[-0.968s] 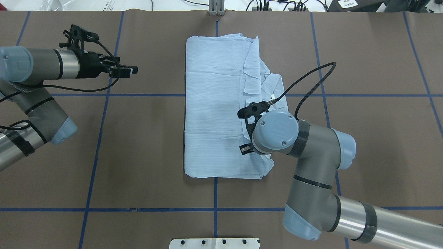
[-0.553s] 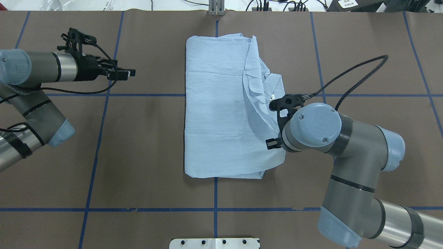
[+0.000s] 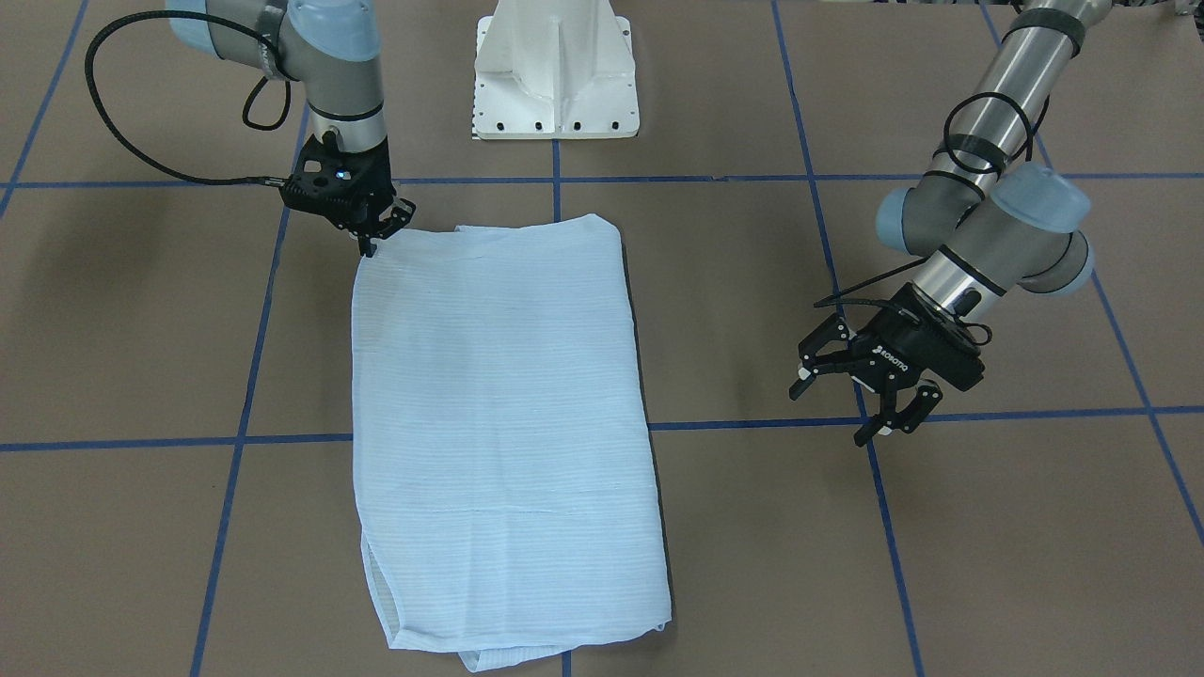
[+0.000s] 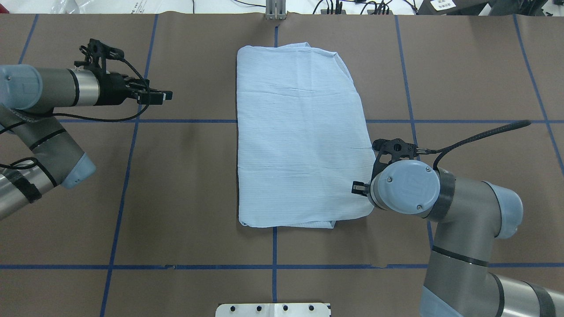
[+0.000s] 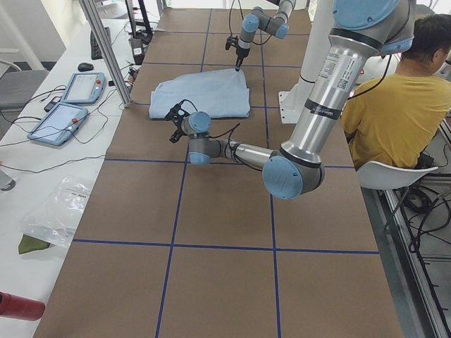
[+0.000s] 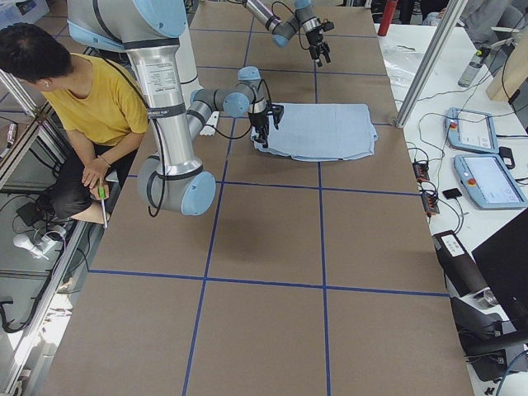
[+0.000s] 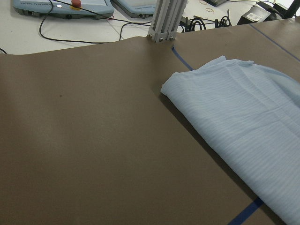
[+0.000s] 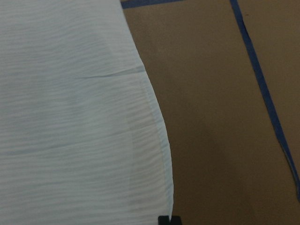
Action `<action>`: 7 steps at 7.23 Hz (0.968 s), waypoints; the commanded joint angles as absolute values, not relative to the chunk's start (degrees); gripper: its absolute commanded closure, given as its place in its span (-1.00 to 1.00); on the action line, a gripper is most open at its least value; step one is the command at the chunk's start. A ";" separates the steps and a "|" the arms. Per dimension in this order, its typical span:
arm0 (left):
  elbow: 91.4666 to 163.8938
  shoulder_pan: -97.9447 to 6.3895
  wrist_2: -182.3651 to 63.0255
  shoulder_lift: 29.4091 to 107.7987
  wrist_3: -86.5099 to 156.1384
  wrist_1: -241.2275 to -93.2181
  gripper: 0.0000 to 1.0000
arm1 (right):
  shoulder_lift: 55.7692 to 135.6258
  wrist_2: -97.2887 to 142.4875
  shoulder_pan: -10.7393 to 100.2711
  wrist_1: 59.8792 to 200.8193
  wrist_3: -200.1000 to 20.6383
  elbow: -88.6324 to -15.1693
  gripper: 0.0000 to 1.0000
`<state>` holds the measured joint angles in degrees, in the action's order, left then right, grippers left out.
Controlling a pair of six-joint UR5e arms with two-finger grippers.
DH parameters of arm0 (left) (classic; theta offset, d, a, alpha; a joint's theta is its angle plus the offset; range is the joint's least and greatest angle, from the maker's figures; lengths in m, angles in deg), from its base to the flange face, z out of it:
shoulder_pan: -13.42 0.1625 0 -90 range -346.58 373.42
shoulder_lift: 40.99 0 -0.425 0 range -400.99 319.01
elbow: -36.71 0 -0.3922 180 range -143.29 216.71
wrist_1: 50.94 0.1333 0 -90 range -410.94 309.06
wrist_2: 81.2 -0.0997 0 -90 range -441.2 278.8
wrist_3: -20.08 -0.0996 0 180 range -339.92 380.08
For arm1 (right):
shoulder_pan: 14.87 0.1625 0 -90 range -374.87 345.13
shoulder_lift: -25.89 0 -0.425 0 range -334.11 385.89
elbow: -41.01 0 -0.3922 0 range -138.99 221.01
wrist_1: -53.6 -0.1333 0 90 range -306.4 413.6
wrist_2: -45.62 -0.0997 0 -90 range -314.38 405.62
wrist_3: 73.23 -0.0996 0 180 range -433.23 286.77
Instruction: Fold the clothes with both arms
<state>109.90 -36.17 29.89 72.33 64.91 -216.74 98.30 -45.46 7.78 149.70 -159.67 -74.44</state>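
Note:
The light-blue shirt [image 4: 299, 136] lies folded as a flat rectangle in the middle of the table, plain side up. Its collar, buttons and label are hidden. It also shows in the front view [image 3: 499, 423] and both wrist views [image 7: 243, 117] [image 8: 70, 117]. My right gripper [image 3: 369, 246] points down at the shirt's near right corner, low over the table, and looks shut on the shirt's edge. In the overhead view the wrist mostly covers the right gripper [image 4: 360, 188]. My left gripper [image 3: 828, 417] is open and empty. In the overhead view it [image 4: 167, 94] hovers well left of the shirt.
The white pedestal base [image 3: 555, 66] stands at the robot's side of the table. An aluminium post [image 4: 275, 11] stands at the far edge behind the shirt. Tablets [image 5: 70, 98] lie beyond the far edge. A person in yellow [image 6: 91, 99] sits beside the robot.
My right gripper has moved right with the shirt's top layer, spreading it over the collar and label. The shirt now lies flat. The left arm has barely moved.

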 commanded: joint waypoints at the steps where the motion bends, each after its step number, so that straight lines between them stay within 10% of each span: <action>1: 110.01 -36.15 30.24 71.43 65.00 -216.62 -1.00 | 97.00 -44.21 9.28 149.67 -160.16 -74.65 -1.00; 7: 119.04 -37.30 37.78 71.94 67.53 -214.43 -1.00 | 95.41 -54.91 24.49 149.67 -145.50 -81.95 -1.00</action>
<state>116.31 -37.79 36.46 71.46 66.13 -214.68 95.18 -52.28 22.05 149.67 -149.27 -80.93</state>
